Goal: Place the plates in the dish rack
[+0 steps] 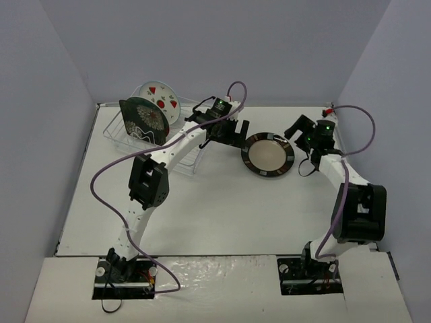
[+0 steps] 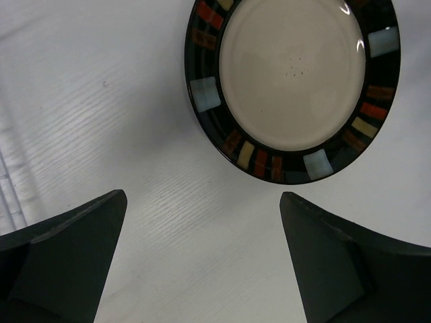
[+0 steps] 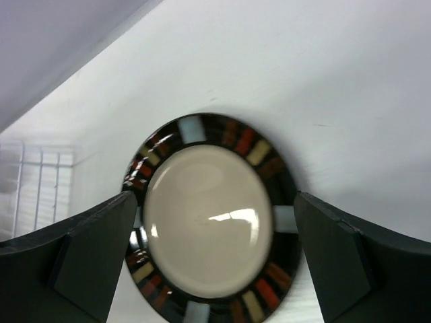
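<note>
We see a flat white tabletop (image 1: 222, 215) enclosed by plain pale grey walls (image 1: 202, 47). At its far left stands the clear plastic dish rack (image 1: 114, 136). It holds a round white plate (image 1: 161, 98) with red fruit marks and a dark floral plate (image 1: 143, 121), both on edge. A glossy dark-rimmed plate (image 1: 268, 155) with a beige centre lies flat mid-tabletop. The left claw (image 2: 203, 195) and right claw (image 3: 214, 196) are both spread wide, gripping nothing.

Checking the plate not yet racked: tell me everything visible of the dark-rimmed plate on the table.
The dark-rimmed plate is round, glossy, ceramic-looking: beige centre, black rim set with red, orange, cream and pale blue blocks. It lies flat, face up, on the white table, right of the dish rack, unheld.
</note>
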Robot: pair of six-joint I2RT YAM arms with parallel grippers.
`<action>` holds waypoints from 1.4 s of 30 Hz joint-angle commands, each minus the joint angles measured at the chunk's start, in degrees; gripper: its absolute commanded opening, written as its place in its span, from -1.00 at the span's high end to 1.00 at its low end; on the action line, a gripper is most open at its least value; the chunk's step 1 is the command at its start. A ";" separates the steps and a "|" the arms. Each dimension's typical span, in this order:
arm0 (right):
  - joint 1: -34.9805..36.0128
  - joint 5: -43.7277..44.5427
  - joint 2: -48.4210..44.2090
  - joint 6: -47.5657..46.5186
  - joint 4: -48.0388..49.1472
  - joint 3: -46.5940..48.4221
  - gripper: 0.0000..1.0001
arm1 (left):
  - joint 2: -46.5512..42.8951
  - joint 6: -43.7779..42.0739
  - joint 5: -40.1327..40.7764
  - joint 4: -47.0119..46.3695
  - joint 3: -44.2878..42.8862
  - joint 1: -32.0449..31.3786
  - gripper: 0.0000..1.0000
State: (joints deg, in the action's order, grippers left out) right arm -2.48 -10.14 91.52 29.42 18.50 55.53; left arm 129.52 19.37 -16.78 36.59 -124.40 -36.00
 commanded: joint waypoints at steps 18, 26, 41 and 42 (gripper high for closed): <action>-14.92 -30.80 -0.69 7.78 18.71 -19.74 -1.00 | 10.67 -1.41 -9.95 -3.42 -10.60 -1.33 -0.94; -14.41 -32.87 8.57 12.02 26.94 -18.32 -1.00 | 13.75 -2.42 -10.64 -4.69 -12.39 -1.26 -0.94; -11.26 -38.49 22.11 16.52 35.23 -12.20 -0.81 | 19.18 -1.19 -10.05 -5.65 -17.88 -1.20 -0.94; -11.23 -38.46 22.40 16.51 35.17 -12.16 -0.73 | 19.67 -0.85 -10.19 -5.74 -18.41 -1.21 -0.94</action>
State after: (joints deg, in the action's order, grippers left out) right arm -14.18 -48.93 111.68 45.81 55.29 43.20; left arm 149.13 18.05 -26.58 33.07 -138.42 -36.91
